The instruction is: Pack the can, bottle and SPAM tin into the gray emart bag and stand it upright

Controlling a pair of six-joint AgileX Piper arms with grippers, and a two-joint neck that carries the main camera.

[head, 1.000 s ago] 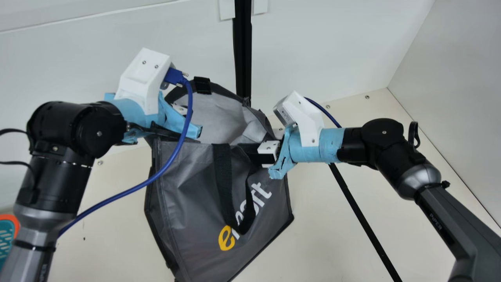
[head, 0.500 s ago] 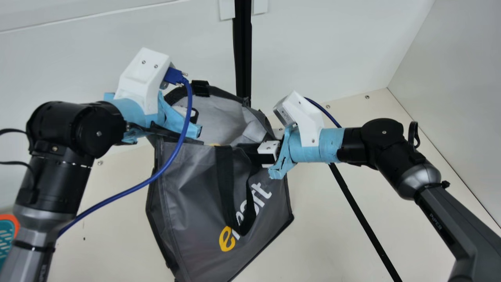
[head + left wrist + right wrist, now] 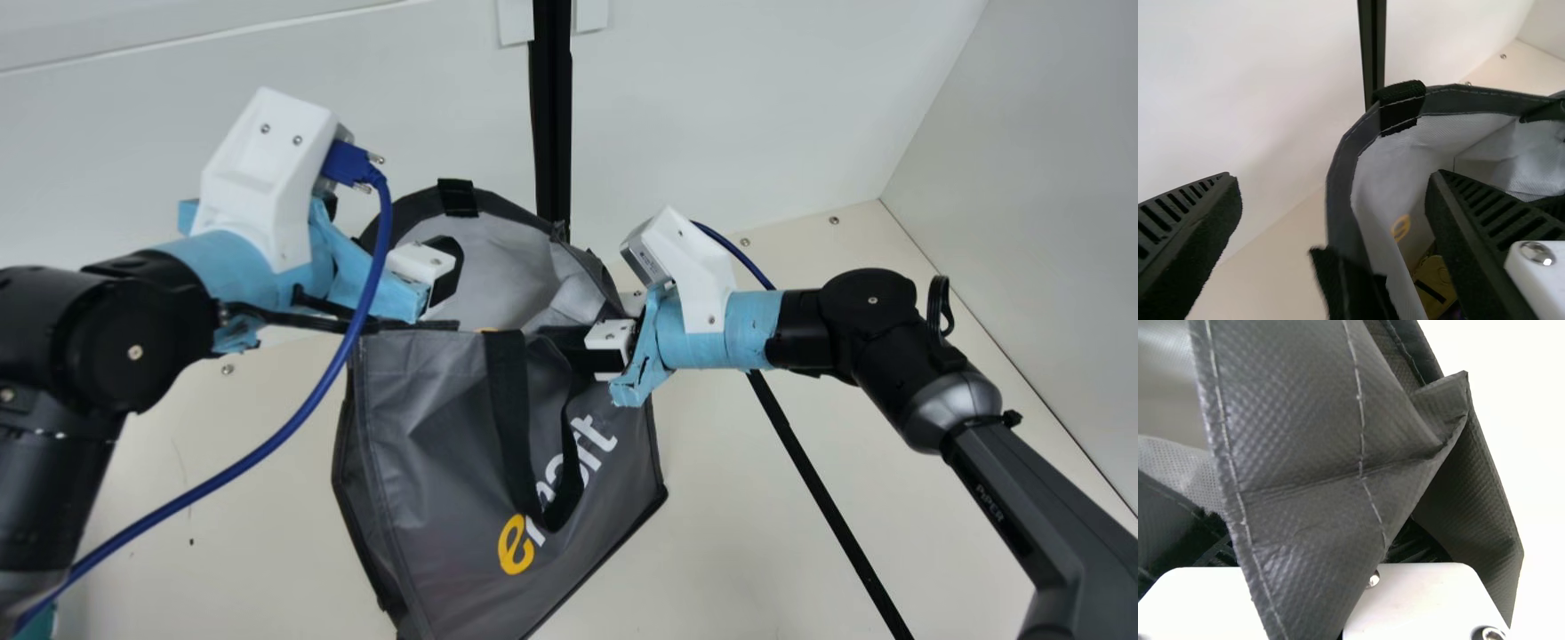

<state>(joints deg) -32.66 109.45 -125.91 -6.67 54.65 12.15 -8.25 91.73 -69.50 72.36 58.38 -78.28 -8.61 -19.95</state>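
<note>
1 edge of your gray emart bag (image 3: 436,418) runs between the left gripper's (image 3: 404,258) spread fingers: 1 inside the mouth, 1 outside. Your right gripper (image 3: 582,351) is clamped on the opposite rim. Yellowish item (image 3: 1435,283) inside the bag.

On the bag (image 3: 427,444), toward six o'clock in the main view, you can read "emart": yellow "e", then white letters, partly behind the strap (image 3: 509,409). Your right arm (image 3: 1031,498), at four o'clock, bears "PiPER". Inside the bag, you can't decipher the orange mark (image 3: 1406,223).
</note>
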